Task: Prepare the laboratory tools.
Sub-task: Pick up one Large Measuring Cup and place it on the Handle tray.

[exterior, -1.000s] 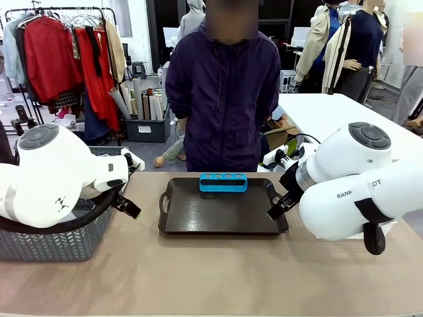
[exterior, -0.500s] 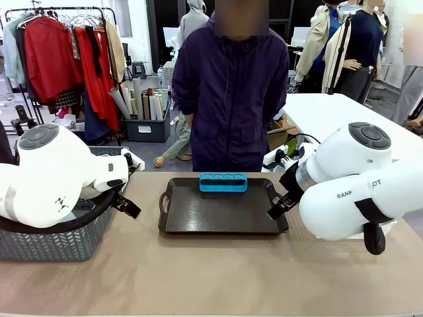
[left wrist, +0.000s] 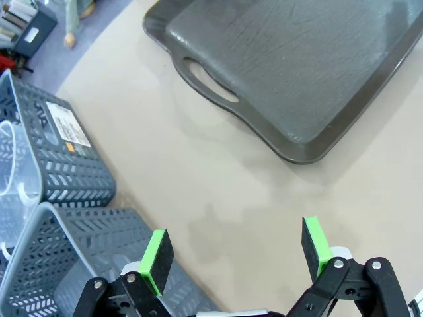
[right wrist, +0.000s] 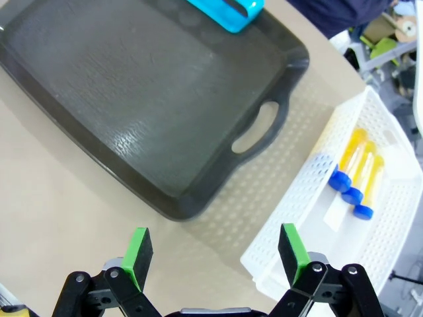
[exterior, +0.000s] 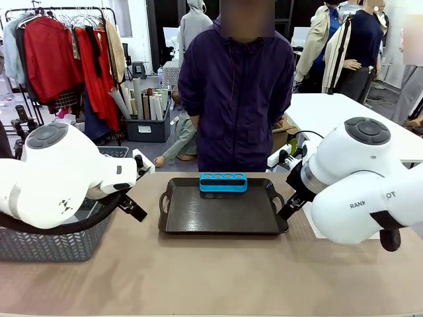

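- Brown table top in the front view held a dark tray (exterior: 221,214). A blue rack (exterior: 223,181) stood at the tray's far edge, and its holes looked empty. A person stood behind.
- Left wrist view: the left gripper (left wrist: 236,247) hung over bare table beside the tray. Its fingers were wide apart and held nothing. Grey mesh baskets (left wrist: 73,178) sat close by. Something clear (left wrist: 13,178) lay in one, but I could not tell what.
- Right wrist view: the right gripper (right wrist: 215,254) hung with its fingers apart and empty. Three yellow tubes (right wrist: 360,172) with blue caps lay in a white basket (right wrist: 304,198) beside the tray.
- I think the job was just starting. Next, a gripper likely needed to reach a tube, close on it gently and stand it in the rack.
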`<state>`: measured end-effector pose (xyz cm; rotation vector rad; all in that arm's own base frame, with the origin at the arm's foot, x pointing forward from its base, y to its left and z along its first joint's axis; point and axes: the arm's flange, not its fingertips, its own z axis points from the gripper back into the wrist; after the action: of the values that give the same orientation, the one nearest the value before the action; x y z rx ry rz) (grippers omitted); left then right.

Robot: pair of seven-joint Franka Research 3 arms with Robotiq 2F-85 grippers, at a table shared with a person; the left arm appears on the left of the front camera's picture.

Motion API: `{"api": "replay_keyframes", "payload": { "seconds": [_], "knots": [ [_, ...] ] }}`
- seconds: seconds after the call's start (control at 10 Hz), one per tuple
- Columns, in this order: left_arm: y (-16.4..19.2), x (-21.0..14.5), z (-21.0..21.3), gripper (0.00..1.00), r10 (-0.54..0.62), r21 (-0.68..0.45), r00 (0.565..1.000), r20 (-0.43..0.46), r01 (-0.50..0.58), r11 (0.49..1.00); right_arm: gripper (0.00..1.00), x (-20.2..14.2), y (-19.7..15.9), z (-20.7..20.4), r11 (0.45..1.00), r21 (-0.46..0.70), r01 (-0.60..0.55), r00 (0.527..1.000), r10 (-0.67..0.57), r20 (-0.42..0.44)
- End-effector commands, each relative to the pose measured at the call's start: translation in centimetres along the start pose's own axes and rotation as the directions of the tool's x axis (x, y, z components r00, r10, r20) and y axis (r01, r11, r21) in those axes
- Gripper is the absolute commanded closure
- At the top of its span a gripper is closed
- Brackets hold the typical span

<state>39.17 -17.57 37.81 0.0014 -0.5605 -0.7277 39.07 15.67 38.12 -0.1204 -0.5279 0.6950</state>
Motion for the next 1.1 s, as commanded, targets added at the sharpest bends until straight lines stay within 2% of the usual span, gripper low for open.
{"api": "replay_keyframes", "payload": {
  "seconds": [0.0, 0.1, 0.2, 1.0],
  "knots": [
    [-0.3, -0.3, 0.5, 0.00, -0.040, 0.026, 0.999, 0.004, 0.039, 0.999, 0.00, -0.5, 2.1, 0.9, 0.999, -0.051, 0.015, 0.999, -0.017, -0.036],
    [-0.1, -0.2, 0.8, 0.00, -0.035, 0.032, 0.999, -0.015, 0.035, 0.999, 0.00, -0.4, 2.2, 0.9, 0.999, -0.048, 0.007, 0.998, -0.010, -0.058],
    [-0.3, 0.2, 0.2, 0.00, -0.021, 0.004, 1.000, 0.004, 0.021, 1.000, 0.00, 0.1, 0.6, 0.6, 1.000, -0.014, 0.000, 1.000, 0.000, -0.017],
    [-0.3, 0.2, 0.2, 0.00, -0.021, 0.004, 1.000, 0.004, 0.021, 1.000, 0.00, 0.1, 0.6, 0.6, 1.000, -0.014, 0.000, 1.000, 0.000, -0.017]
  ]
}}
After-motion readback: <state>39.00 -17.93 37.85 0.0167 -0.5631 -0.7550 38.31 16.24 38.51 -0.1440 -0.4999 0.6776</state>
